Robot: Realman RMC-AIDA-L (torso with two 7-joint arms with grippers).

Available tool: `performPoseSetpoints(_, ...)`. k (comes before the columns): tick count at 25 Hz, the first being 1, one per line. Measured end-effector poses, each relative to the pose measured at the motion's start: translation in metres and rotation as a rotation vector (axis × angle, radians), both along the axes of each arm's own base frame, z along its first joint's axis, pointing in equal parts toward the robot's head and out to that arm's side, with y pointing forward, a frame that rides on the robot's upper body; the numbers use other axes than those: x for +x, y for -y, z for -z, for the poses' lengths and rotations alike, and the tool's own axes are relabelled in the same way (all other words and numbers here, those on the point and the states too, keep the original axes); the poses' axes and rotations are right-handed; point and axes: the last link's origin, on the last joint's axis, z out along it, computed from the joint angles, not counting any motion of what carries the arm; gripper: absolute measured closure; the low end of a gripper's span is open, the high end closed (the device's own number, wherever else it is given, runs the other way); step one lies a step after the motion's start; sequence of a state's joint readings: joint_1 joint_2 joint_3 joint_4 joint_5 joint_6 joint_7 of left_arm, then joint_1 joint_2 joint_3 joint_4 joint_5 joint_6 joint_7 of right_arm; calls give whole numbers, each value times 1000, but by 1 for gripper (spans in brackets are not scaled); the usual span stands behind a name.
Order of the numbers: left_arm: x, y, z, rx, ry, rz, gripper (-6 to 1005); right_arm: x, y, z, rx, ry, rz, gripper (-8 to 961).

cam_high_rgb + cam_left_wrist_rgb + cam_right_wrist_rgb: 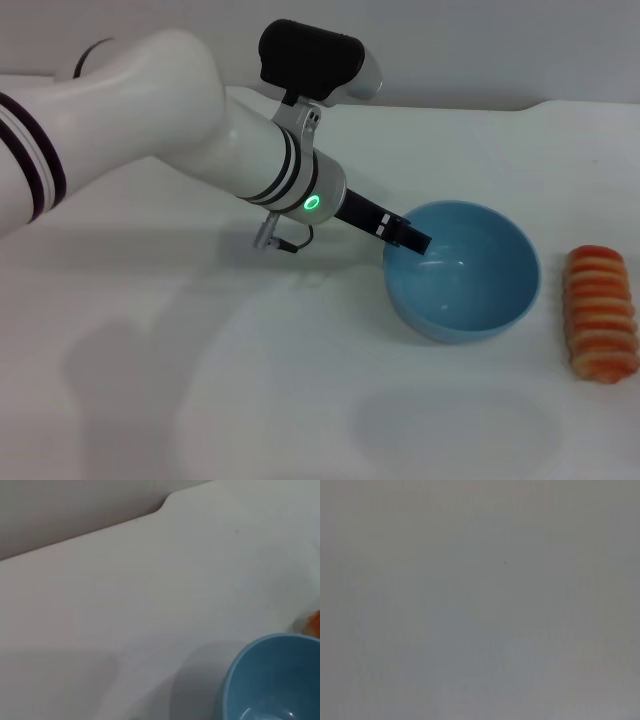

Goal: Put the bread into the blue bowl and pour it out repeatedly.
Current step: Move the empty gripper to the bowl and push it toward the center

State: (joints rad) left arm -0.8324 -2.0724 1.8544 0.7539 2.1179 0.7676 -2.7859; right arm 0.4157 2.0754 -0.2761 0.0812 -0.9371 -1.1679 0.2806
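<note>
The blue bowl stands on the white table right of centre, with nothing inside it. In the left wrist view part of the blue bowl fills a corner. My left gripper reaches in from the left and is shut on the bowl's left rim, one dark finger over the edge and inside. The bread, striped orange-red and cream, lies ridged side up on the table just right of the bowl, apart from it. A sliver of the bread shows past the bowl. My right gripper is out of view.
The white table spreads wide in front and to the left of the bowl. Its far edge meets a grey wall. The bread lies close to the head view's right border. The right wrist view shows only plain grey.
</note>
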Motion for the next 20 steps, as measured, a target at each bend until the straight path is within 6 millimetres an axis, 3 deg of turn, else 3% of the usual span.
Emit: performPoseSetpoints(20, -16, 5, 14, 20, 22, -73, 170, 2, 3, 1, -3, -2, 11, 315)
